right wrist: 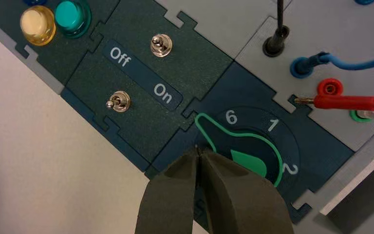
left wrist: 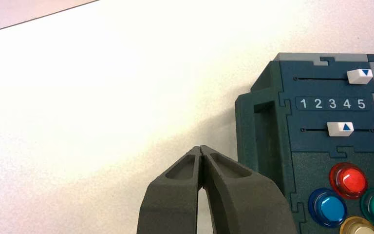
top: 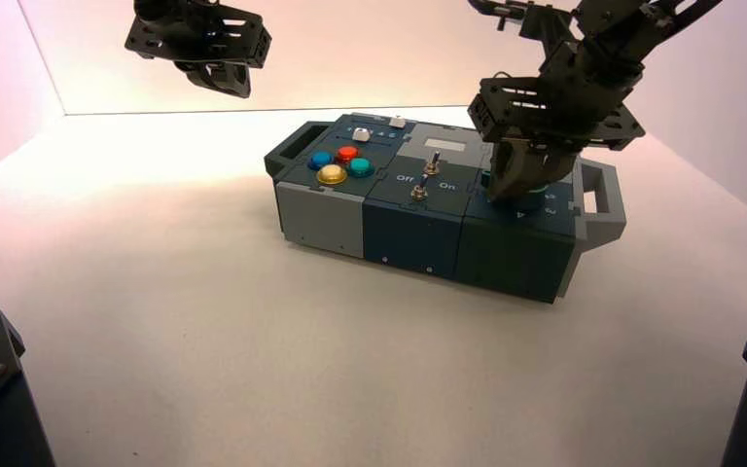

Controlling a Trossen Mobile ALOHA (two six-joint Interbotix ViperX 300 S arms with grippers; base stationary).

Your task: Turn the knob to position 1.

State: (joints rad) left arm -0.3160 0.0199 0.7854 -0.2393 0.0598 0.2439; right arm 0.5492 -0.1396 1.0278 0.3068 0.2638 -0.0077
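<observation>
The knob [right wrist: 246, 146] is a black dial with a green teardrop outline and a solid green teardrop on its cap. Its pointed end [right wrist: 202, 122] lies just past the white digit 6 [right wrist: 231, 117], on the side away from the white digit 1 [right wrist: 272, 125]; digit 2 [right wrist: 289, 168] follows the 1. My right gripper [right wrist: 198, 151] is shut with nothing between its fingers, the tips resting at the knob's rim beside the pointed end. In the high view this gripper [top: 514, 190] covers the knob at the box's right end. My left gripper [left wrist: 201, 147] is shut and empty, raised at the back left [top: 216, 78].
Two metal toggle switches [right wrist: 118, 101] [right wrist: 160, 45] flank the Off/On label beside the knob. Red [right wrist: 345, 102], blue [right wrist: 316, 62] and black [right wrist: 276, 41] plugs and wires sit behind it. Coloured buttons [top: 342, 165] and two sliders [left wrist: 340, 128] [left wrist: 359, 76] occupy the box's left end. A handle [top: 598, 199] juts out right.
</observation>
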